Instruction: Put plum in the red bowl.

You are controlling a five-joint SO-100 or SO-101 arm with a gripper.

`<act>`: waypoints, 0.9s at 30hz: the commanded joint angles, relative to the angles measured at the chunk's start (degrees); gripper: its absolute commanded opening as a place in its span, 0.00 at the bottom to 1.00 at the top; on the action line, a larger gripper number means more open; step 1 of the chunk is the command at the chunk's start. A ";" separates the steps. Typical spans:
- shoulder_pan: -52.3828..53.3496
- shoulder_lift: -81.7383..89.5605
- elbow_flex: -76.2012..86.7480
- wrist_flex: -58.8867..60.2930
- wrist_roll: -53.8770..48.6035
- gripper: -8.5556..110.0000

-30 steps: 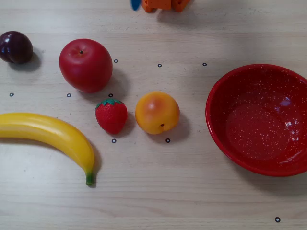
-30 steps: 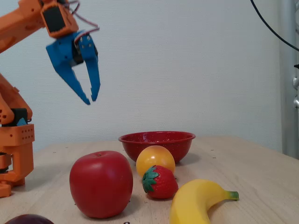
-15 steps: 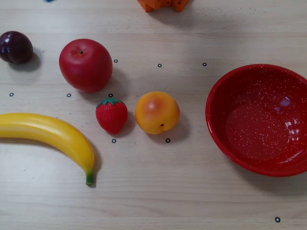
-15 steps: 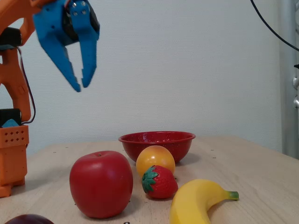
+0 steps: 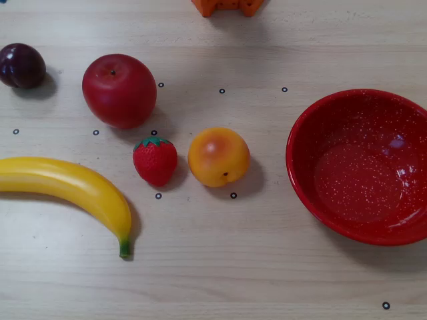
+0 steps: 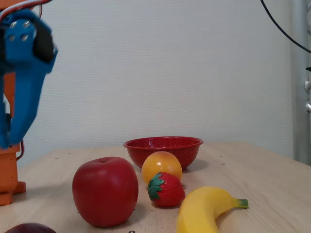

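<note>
The plum [image 5: 21, 65], small, glossy and dark purple, lies at the far left of the table in the overhead view. Only its top shows at the bottom left of the fixed view [image 6: 29, 228]. The red bowl [image 5: 313, 127] with white speckles stands empty at the right of the overhead view, and at the back centre of the fixed view [image 6: 163, 148]. My gripper [image 6: 9, 136] shows only in the fixed view, blue and hanging high at the left edge, well above the table and touching no fruit. Its jaws are partly cut off.
A big red apple [image 5: 119, 90], a strawberry [image 5: 155, 160], an orange-yellow peach [image 5: 218, 157] and a banana [image 5: 73, 187] lie between the plum and the bowl. The arm's orange base [image 5: 227, 5] is at the overhead view's top edge.
</note>
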 commanded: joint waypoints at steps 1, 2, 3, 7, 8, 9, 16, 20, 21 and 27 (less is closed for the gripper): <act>-2.20 0.44 -7.21 5.19 2.20 0.07; -2.64 -0.79 -8.17 5.19 2.72 0.07; -3.08 -1.85 -8.88 5.19 3.25 0.08; -4.39 -5.01 -10.81 5.19 6.33 0.15; -4.66 -5.71 -11.16 5.19 7.21 0.18; -4.92 -6.33 -11.60 5.19 7.91 0.22; -7.12 -10.11 -12.30 5.19 14.77 0.43; -8.00 -12.83 -13.27 5.19 17.31 0.49; -8.00 -13.71 -13.89 5.19 17.23 0.51; -7.82 -18.72 -18.19 5.01 17.40 0.56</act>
